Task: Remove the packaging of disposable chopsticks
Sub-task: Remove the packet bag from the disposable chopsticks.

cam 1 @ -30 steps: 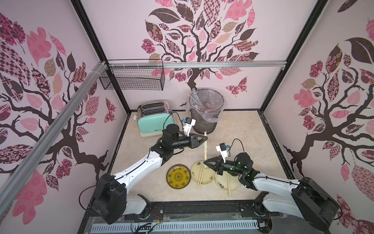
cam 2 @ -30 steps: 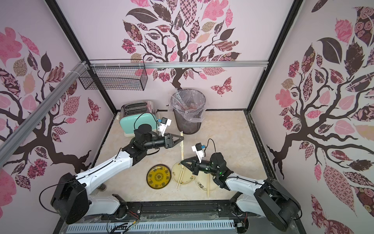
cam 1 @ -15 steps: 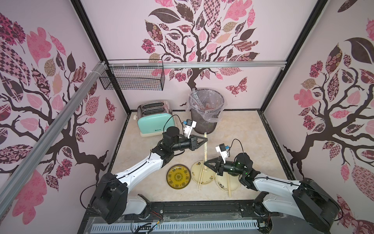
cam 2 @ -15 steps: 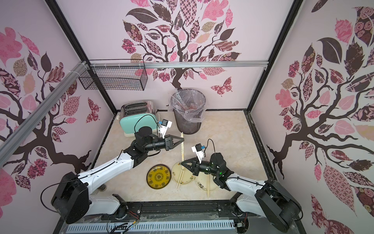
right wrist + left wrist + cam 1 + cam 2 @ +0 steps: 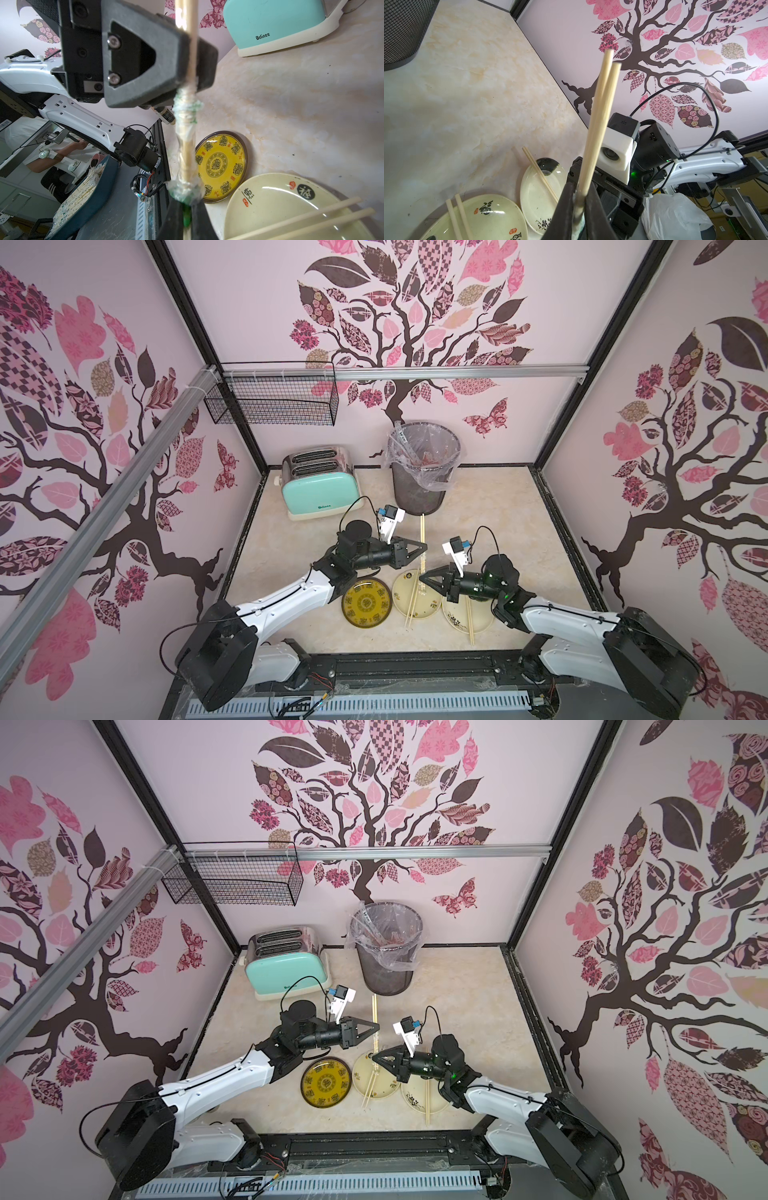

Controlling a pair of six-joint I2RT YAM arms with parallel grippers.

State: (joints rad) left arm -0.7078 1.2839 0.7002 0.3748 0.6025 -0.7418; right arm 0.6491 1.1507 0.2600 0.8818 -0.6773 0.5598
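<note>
A pair of disposable chopsticks (image 5: 422,526) (image 5: 600,116) stands off the table, and my left gripper (image 5: 424,548) (image 5: 579,197) is shut on it partway along. Just in front, my right gripper (image 5: 420,577) (image 5: 187,209) is shut on the end of the packaging (image 5: 185,145). The packaging is a clear sleeve with green print, crumpled along the sticks between the two grippers. In the right wrist view the left gripper (image 5: 190,83) sits right above the bunched sleeve. Two bare pairs lie on cream plates (image 5: 412,605) (image 5: 469,620).
A yellow plate (image 5: 366,606) lies left of the two cream plates (image 5: 432,605) (image 5: 482,624) near the front edge. A lined mesh bin (image 5: 422,472) and a mint toaster (image 5: 318,485) stand at the back. A wire basket (image 5: 274,400) hangs on the wall.
My left gripper has moved down along the sticks toward the front, closer to the right gripper. The right gripper has hardly moved.
</note>
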